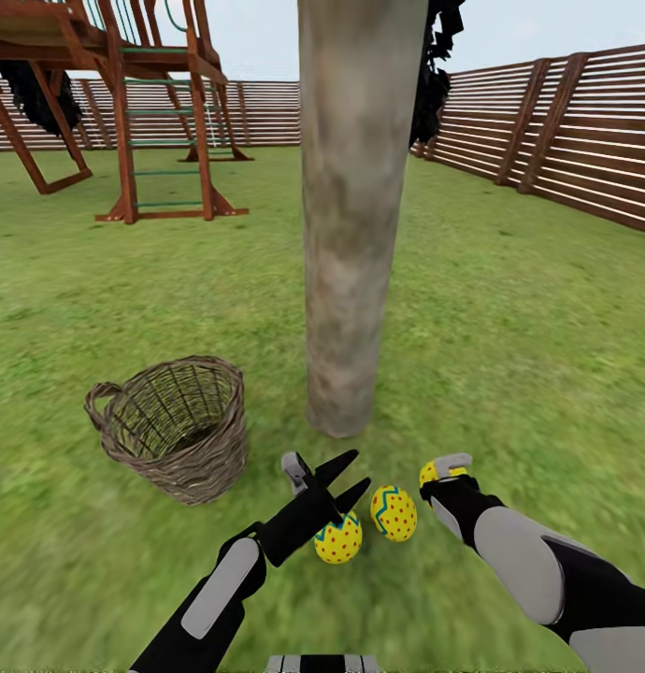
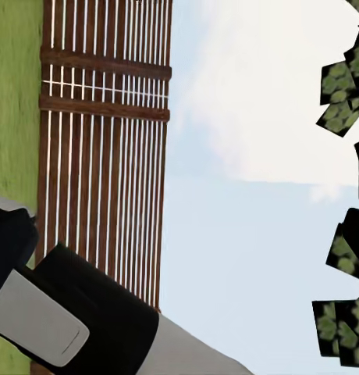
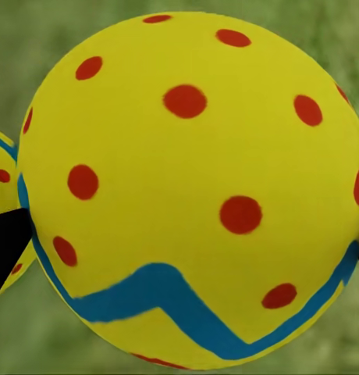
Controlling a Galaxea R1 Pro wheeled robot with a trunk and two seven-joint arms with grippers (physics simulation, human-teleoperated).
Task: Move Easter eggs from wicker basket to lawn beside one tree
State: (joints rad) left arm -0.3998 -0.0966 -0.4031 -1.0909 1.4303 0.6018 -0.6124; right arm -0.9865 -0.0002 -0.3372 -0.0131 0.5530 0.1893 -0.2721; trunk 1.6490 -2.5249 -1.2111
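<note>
Two Easter eggs lie on the lawn (image 1: 509, 318) in front of the tree (image 1: 355, 234): one (image 1: 338, 542) under my left wrist and one (image 1: 394, 512) just right of it. My right gripper (image 1: 438, 477) is down at the third egg (image 1: 429, 472), right of the trunk's foot. In the right wrist view this egg (image 3: 187, 180) sits between the dark fingertips (image 3: 8, 246), which press its sides. My left gripper (image 1: 349, 479) hangs open above the eggs, holding nothing. The wicker basket (image 1: 178, 425) stands left of the trunk, and no egg shows inside it.
A wooden play set (image 1: 126, 103) stands at the far left. A brown slat fence (image 1: 566, 131) runs along the back and right. In the left wrist view, my right forearm (image 2: 70, 312) crosses in front of grass, fence and sky.
</note>
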